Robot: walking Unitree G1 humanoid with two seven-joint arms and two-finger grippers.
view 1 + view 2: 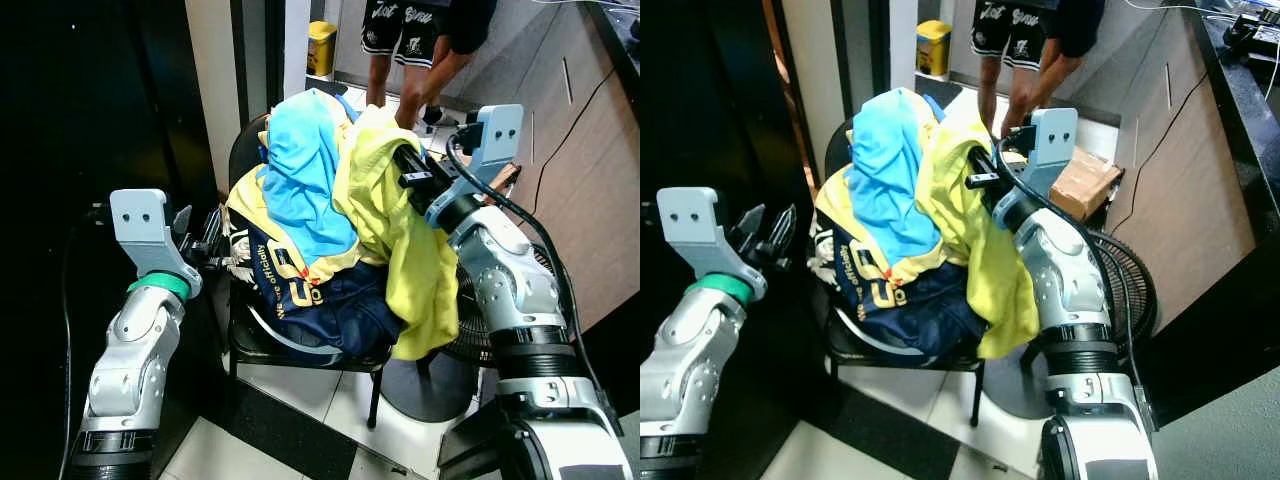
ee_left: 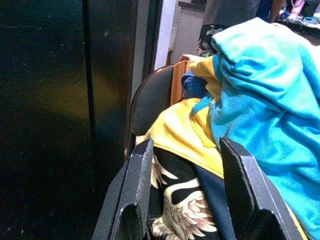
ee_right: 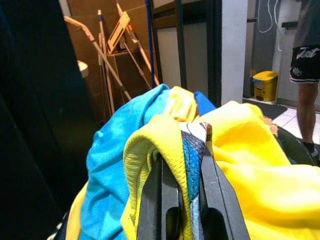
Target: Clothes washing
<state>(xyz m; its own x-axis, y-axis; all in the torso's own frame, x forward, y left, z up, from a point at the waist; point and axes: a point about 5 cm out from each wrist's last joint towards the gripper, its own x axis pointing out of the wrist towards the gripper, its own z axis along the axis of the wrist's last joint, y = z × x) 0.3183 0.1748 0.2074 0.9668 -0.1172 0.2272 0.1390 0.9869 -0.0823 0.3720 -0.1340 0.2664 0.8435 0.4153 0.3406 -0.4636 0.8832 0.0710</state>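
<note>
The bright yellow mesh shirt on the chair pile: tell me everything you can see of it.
The bright yellow mesh shirt is thin, perforated sports fabric, crumpled and draped over the right side of the clothes heap on the black chair, its lower part hanging past the seat edge. It lies against the light blue shirt. The right gripper is shut on a fold of it near the top.

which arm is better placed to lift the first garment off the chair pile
Right. The right pincer is already shut on a fold of the yellow shirt atop the pile; the left pincer is open beside the navy jersey, gripping nothing.
</note>
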